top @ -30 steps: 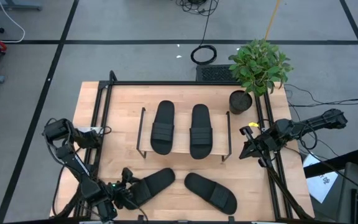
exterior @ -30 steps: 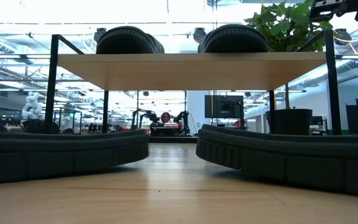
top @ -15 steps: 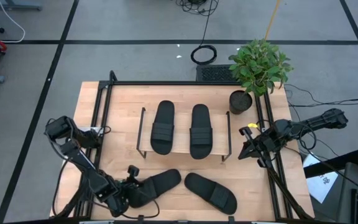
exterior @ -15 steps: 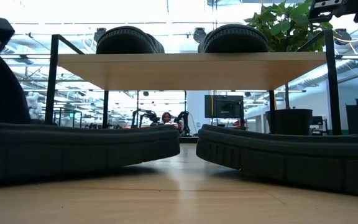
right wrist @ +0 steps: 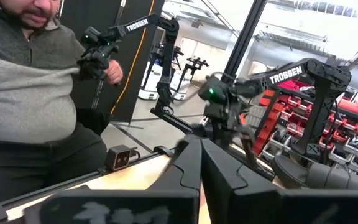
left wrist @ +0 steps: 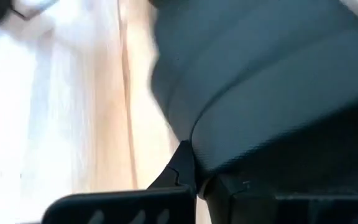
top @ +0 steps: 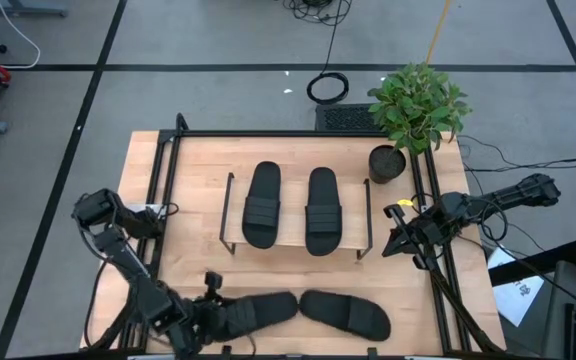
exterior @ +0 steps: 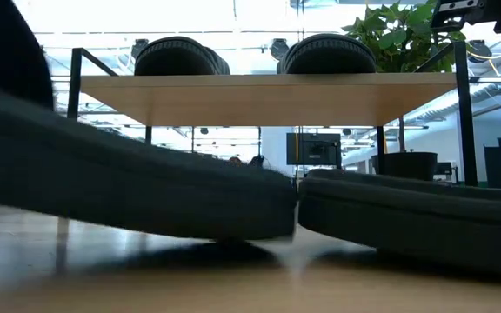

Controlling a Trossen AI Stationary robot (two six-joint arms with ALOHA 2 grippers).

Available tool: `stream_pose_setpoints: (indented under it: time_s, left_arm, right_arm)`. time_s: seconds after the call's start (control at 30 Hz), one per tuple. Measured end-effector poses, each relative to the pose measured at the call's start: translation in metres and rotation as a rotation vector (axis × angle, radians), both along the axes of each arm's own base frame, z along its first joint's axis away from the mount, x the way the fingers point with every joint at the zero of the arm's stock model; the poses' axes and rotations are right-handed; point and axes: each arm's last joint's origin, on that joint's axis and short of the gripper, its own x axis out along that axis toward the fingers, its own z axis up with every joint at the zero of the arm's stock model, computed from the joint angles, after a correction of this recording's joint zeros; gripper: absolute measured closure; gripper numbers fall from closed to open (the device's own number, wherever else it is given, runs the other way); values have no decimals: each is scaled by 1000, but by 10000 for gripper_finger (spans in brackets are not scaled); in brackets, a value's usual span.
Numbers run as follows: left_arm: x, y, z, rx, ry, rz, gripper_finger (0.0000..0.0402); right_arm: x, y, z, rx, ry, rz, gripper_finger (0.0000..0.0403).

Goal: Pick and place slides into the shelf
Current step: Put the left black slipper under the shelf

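- At the table's near edge, the left gripper [top: 211, 312] is clamped on the toe end of one black slide [top: 258, 310], its heel end almost touching a second slide [top: 345, 313] lying flat just beside it.
- Seen from table height, the gripped slide [exterior: 129, 187] sits tilted, one end off the wood, and nearly meets the other slide [exterior: 416, 222].
- Farther back, the shelf [top: 348, 245] carries two more slides [top: 261, 205] [top: 323, 210] side by side on its plank top, making four in all.
- Beyond the shelf's right end stands one potted plant [top: 415, 110].
- Over the table's right side, the right gripper [top: 400, 232] waits with fingers pressed together, holding nothing.
- One seated person [right wrist: 30, 112] shows beyond the table.
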Motion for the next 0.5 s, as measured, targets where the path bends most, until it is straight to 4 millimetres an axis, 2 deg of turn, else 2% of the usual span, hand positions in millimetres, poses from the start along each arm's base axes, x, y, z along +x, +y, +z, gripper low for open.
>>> stream_pose_setpoints:
  time_s: [0.23,0.37,0.5]
  left_arm:
    - [-5,-5,26,-81,-90,230,401]
    - [-3,1,27,-106,-135,328,401]
    - [12,7,19,-124,-131,413,401]
  right_arm:
    - [0,0,1,2,-7,0,403]
    - [0,0,1,2,-8,0,403]
    - [0,0,1,2,-8,0,403]
